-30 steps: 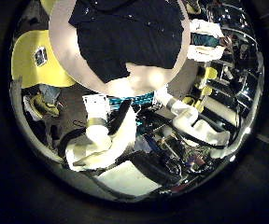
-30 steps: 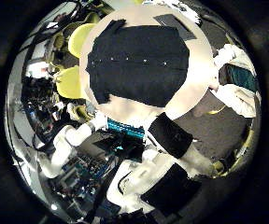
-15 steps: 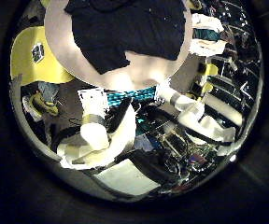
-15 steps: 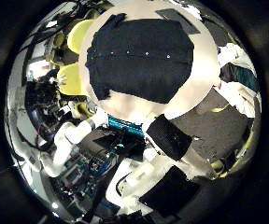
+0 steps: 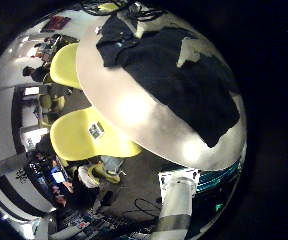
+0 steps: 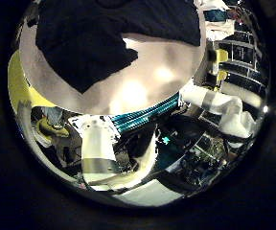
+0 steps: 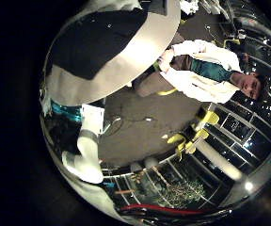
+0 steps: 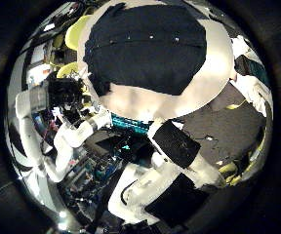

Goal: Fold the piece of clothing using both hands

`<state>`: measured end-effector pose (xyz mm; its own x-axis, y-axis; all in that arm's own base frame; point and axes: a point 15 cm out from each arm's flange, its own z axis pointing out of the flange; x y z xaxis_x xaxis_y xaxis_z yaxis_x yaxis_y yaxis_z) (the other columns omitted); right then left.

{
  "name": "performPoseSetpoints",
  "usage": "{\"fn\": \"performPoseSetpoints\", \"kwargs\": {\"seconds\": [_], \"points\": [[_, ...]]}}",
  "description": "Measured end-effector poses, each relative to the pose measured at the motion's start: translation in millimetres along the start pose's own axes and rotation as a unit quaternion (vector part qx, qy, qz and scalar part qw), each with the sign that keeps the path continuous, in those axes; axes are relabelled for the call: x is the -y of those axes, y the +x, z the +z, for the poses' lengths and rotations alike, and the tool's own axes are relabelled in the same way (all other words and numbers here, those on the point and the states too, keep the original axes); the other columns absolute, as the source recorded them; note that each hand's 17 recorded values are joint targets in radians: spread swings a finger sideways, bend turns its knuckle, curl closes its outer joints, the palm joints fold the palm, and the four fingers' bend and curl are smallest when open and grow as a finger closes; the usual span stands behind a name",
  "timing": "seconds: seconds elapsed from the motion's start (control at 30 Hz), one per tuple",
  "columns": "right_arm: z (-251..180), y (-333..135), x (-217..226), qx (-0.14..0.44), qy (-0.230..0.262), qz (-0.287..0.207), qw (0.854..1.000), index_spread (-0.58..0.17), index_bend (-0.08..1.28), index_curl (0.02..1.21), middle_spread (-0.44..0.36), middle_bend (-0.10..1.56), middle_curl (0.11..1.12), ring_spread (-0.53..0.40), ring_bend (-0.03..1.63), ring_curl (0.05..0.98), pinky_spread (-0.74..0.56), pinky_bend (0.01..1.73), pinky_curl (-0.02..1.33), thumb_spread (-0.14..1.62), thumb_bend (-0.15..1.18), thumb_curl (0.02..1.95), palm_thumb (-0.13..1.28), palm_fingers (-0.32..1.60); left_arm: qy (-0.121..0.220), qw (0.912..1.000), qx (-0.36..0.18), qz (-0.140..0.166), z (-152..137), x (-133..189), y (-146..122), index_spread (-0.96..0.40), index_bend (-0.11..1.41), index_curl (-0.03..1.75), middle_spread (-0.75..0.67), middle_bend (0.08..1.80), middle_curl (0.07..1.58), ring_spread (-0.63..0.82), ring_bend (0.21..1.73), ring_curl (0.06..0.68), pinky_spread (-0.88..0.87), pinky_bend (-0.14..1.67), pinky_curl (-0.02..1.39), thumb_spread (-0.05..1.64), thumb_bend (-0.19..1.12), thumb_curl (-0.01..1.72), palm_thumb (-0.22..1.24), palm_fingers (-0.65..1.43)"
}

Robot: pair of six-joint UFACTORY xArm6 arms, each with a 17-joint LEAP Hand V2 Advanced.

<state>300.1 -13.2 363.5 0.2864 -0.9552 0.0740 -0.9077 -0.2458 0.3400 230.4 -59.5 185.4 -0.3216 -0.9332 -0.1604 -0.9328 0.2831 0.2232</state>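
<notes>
- Left hand [image 6: 218, 103]: only parts of it show at the view's edge. I cannot tell whether my fingers are spread or curled. It holds nothing that I can see.
- Right hand [image 8: 180, 146]: likewise only edge parts show, finger state not readable, no cloth in it.
- Garment [image 8: 150, 49]: lies spread flat on the tabletop, below both palms and apart from them. A row of buttons runs across it in the right thumb side view.
- Key relation: by my judgement the left hand is nearer. Both must come down to the cloth's edges before any fold.
- Tabletop [image 5: 154, 125]: round, with a bare margin around the garment.
- Chairs [image 5: 89, 135]: just beside the tabletop, beyond its rim.
</notes>
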Motion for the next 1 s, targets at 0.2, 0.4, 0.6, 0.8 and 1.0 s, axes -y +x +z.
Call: {"fn": "performPoseSetpoints", "kwargs": {"seconds": [0.2, 0.4, 0.6, 0.8, 1.0], "points": [[-1, 2, -1, -0.003, 0.002, -0.003, 1.0, -0.374, 0.16, 0.29, -0.028, 0.31, 0.38, 0.067, 0.64, 0.222, 0.35, 0.55, 0.21, 1.33, -0.01, 0.33, 0.55, 0.25, 0.006, 0.9993, 0.037, 0.004, 13, 11, 2, 0.17, 0.16, 0.28, 0.33, 0.24, 0.39, 0.4, 0.76, 0.204, 0.43, 0.4, 0.32, 0.81, -0.04, 0.3, 0.07, 0.14], [-2, 3, -2, -0.005, 0.002, -0.002, 1.0, -0.373, 0.16, 0.29, -0.028, 0.3, 0.38, 0.067, 0.63, 0.222, 0.35, 0.54, 0.21, 1.33, -0.01, 0.33, 0.55, 0.26, -0.012, 0.9985, 0.053, 0.005, 20, 24, 1, 0.14, 0.16, 0.29, 0.25, 0.31, 0.41, 0.37, 0.75, 0.195, 0.38, 0.39, 0.31, 0.81, -0.03, 0.32, 0.11, 0.24], [0, 8, -5, -0.002, -0.001, 0.006, 1.0, -0.376, 0.17, 0.29, -0.028, 0.3, 0.38, 0.067, 0.63, 0.223, 0.35, 0.54, 0.21, 1.33, -0.01, 0.33, 0.55, 0.26, -0.004, 0.9985, 0.054, 0.001, 20, 35, 1, 0.1, 0.18, 0.31, 0.14, 0.39, 0.44, 0.29, 0.74, 0.184, 0.34, 0.35, 0.3, 0.83, -0.03, 0.32, 0.12, 0.29], [2, 17, -8, 0.004, -0.004, 0.013, 1.0, -0.378, 0.17, 0.29, -0.032, 0.3, 0.38, 0.067, 0.62, 0.223, 0.36, 0.52, 0.21, 1.33, -0.01, 0.33, 0.55, 0.27, 0.015, 0.9987, 0.05, 0.003, 23, 47, 4, -0.02, 0.18, 0.35, -0.08, 0.66, 0.57, -0.03, 0.78, 0.187, 0.08, 0.4, 0.3, 0.89, 0.0, 0.34, 0.24, 0.62], [0, 23, -9, 0.008, -0.002, 0.018, 1.0, -0.378, 0.17, 0.3, -0.034, 0.31, 0.38, 0.058, 0.62, 0.222, 0.36, 0.52, 0.21, 1.33, -0.01, 0.33, 0.55, 0.28, 0.01, 0.9987, 0.051, -0.003, 16, 52, 3, -0.16, 0.21, 0.41, -0.27, 0.78, 0.71, -0.36, 1.02, 0.284, -0.35, 0.7, 0.39, 0.99, 0.05, 0.36, 0.5, 0.93]]}}
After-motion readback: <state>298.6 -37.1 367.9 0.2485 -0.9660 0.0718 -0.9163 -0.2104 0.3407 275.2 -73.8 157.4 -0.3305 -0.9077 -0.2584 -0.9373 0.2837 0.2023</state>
